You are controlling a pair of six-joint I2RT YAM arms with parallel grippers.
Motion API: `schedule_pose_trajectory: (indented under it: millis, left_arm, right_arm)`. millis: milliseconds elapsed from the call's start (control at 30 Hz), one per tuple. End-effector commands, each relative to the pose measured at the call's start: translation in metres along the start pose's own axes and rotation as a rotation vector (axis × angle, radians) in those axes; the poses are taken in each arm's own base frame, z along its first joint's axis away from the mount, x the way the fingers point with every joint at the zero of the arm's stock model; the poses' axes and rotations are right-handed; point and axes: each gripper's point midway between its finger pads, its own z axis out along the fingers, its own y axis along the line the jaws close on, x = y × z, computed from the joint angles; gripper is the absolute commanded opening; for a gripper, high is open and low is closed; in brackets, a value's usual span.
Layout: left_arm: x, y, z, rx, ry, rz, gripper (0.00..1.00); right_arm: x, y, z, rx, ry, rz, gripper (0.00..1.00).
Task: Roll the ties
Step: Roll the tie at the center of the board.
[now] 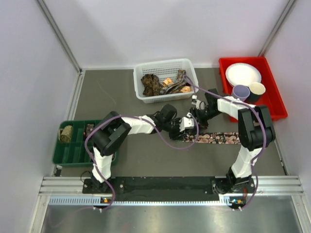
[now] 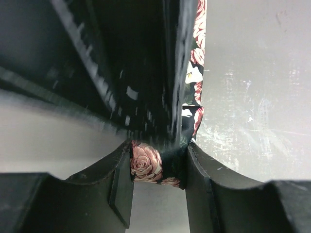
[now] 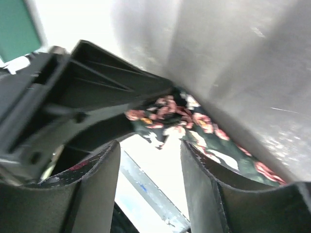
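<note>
Left jaws: the left gripper [image 2: 158,167] pinches the rolled end of the rose-print tie [image 2: 146,165]. Both fingers [image 2: 121,189] press against the sides of the small coil.
Coil: pink roses on dark cloth, wedged between the fingertips just above the table [image 1: 146,155].
Right jaws: the right gripper [image 3: 149,150] is spread, with nothing between its fingers [image 3: 97,189]. The floral cloth lies just beyond the tips.
Gripper positions: in the top view the two grippers meet near the middle of the table, close together. The right one is slightly farther back.
Rest of the tie: from the coil the unrolled length runs flat on the table toward the right arm. Its far end lies close to that arm.
Above the coil: in the left wrist view a blurred black part fills the upper frame, and I cannot tell what it is. The tie's strip shows along its right edge.
Basket: the white mesh basket [image 1: 163,63] stands behind the grippers and holds loose ties [image 1: 153,83] in a heap.
Green tray: the green tray [image 1: 73,153] sits at the left edge with a coiled tie [image 1: 65,133] in its back-left compartment.
Red tray: the red tray [image 1: 272,104] is at the back right. It holds a white plate [image 1: 243,74], a purple cup [image 1: 240,91] and a cream cup [image 1: 256,89].
</note>
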Motion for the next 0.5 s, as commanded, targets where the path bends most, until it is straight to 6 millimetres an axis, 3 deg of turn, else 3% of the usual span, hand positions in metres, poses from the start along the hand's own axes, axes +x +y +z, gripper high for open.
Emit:
schedule_pose_trajectory:
  millis: [0, 233, 300, 367, 433, 467]
  left_arm:
    - [0.089, -0.02, -0.018, -0.007, 0.367, -0.055, 0.2]
    - [0.091, -0.02, -0.017, -0.009, 0.39, -0.057, 0.22]
    - [0.094, -0.021, -0.016, -0.007, 0.395, -0.066, 0.23]
    - [0.093, -0.02, -0.015, -0.012, 0.395, -0.072, 0.25]
    - [0.093, -0.02, -0.013, -0.017, 0.387, -0.087, 0.3]
    - [0.094, -0.022, -0.012, -0.011, 0.384, -0.098, 0.41]
  right_arm:
    - [-0.003, 0.021, 0.004, -0.1, -0.034, -0.011, 0.52]
    - [-0.007, 0.008, 0.03, -0.057, -0.005, -0.002, 0.44]
    - [-0.006, 0.003, 0.032, -0.023, 0.003, -0.017, 0.3]
    - [-0.004, -0.003, 0.033, 0.001, 0.011, -0.017, 0.05]
    - [-0.002, -0.012, 0.033, 0.046, 0.025, -0.017, 0.0]
    - [-0.001, -0.018, 0.034, 0.071, 0.028, -0.022, 0.0]
